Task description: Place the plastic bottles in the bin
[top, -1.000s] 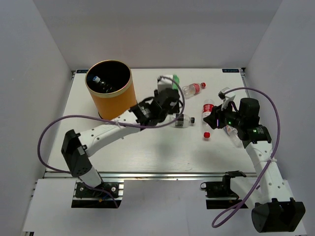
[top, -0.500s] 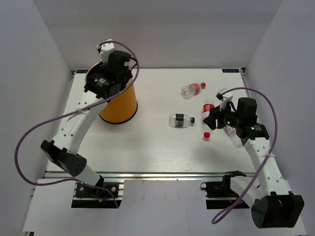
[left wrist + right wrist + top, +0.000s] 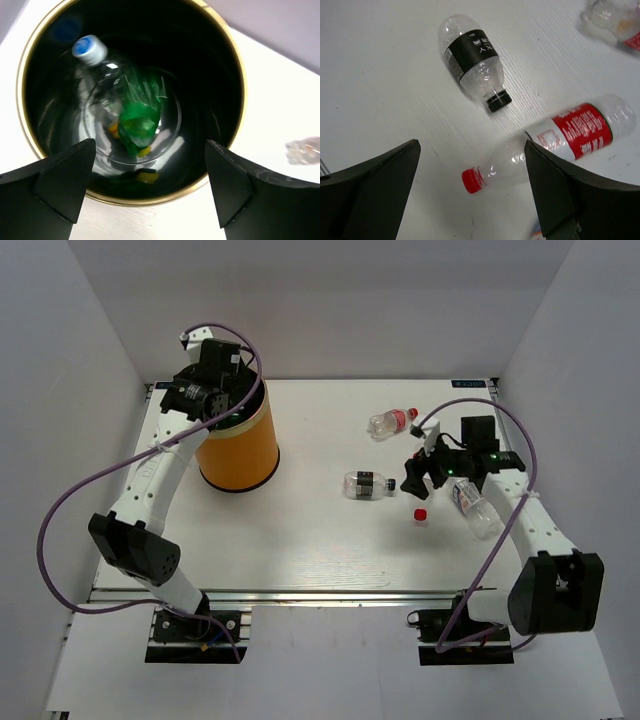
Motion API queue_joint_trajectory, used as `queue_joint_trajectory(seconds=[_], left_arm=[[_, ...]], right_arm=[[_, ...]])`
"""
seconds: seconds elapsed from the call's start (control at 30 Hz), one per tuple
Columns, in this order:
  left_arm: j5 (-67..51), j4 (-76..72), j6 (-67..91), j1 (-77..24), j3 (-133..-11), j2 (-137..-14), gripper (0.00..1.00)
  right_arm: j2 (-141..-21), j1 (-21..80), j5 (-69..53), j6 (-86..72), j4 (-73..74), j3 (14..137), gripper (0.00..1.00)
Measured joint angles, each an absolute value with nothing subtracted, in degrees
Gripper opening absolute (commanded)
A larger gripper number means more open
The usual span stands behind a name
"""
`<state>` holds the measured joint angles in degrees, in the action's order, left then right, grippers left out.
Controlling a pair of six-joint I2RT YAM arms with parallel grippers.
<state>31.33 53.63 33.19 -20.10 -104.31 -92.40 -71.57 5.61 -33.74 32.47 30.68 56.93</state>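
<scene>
Large orange-yellow cylindrical bin with a thin gold rim and black interior, upright at the far left of the surface. Inside it are a green plastic bottle and a clear plastic bottle with a blue cap. Four more lie on their sides, well apart from the bin: a clear dark-labelled bottle with a black cap; just beside it, a clear red-labelled bottle with a red cap; a second red-labelled bottle farther back; and a clear bottle at the right.

The dark-label bottle and red-label bottle carry print too blurred to read.
</scene>
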Motion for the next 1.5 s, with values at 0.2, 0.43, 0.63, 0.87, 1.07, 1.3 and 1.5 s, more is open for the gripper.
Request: queue_joint_trajectory(seconds=[0.2,0.43,0.63,0.87,1.07,1.3,1.5], left_arm=[[23.09,53.19,27.75,-20.40,-107.59,-91.18,1.00],[2.22,50.94,21.30,-21.32,-94.59,-81.54,1.00],[-8.78,49.56,19.64,-21.76,-77.01,-66.43,1.00],[-12.56,47.72,20.23,-21.76,-69.87,-55.57,1.00],[-13.19,45.39,23.38,-21.76,-62.65,-51.68,1.00],[-15.75,41.63,27.57,-21.76,-53.32,-48.12,1.00],[-18.87,39.64,27.86,-21.76,-46.72,-48.45,1.00]], right_arm=[[-81.01,10.94,-35.14,42.39,33.19,62.85,0.90],[-93.06,17.56,-34.48,49.71,34.87,68.84,0.90],[-100.38,21.26,-31.44,52.03,34.98,71.44,0.90],[-107.66,24.47,-25.50,53.04,31.48,73.28,0.90],[-111.39,26.24,-22.98,53.60,29.28,74.00,0.76],[-111.77,26.92,-24.25,51.75,28.80,74.65,0.10],[-110.19,27.20,-30.13,49.39,39.11,85.80,0.10]])
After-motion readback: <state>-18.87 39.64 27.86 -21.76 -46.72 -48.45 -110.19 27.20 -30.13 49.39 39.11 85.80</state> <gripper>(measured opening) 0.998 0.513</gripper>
